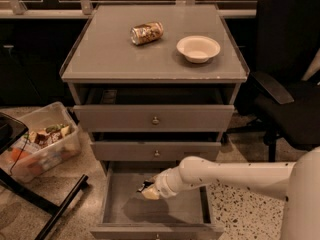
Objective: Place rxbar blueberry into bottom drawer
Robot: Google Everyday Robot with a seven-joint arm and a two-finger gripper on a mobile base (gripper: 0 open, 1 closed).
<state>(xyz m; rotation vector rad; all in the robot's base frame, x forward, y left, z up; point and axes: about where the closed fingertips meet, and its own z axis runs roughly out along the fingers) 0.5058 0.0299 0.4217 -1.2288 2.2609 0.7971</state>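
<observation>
Grey and plain inside, the bottom drawer [175, 213] stands pulled well out below the counter's front edge, its floor bare apart from a shadow, ready to take something dropped in from above. Over its left half hangs the gripper [149, 190], at the end of a white arm [230, 173] that reaches in from the right. A small dark shape at its tip looks to be the snack bar [146, 185], with the fingers apparently clamped on it; the bar is held off the drawer floor and touches nothing else. Holding it inside the drawer's outline and clear of the walls means a release should land it on the floor rather than on the rim.

Above, the middle drawer [156, 151] and top drawer [155, 118] sit further in, so they leave the way down open.

On the counter [110, 59], a patterned can [146, 33] lies on its side near the back edge, left of centre, and a pale bowl [198, 48] stands upright toward the right edge. Both are well apart from the work below and need no moving.
</observation>
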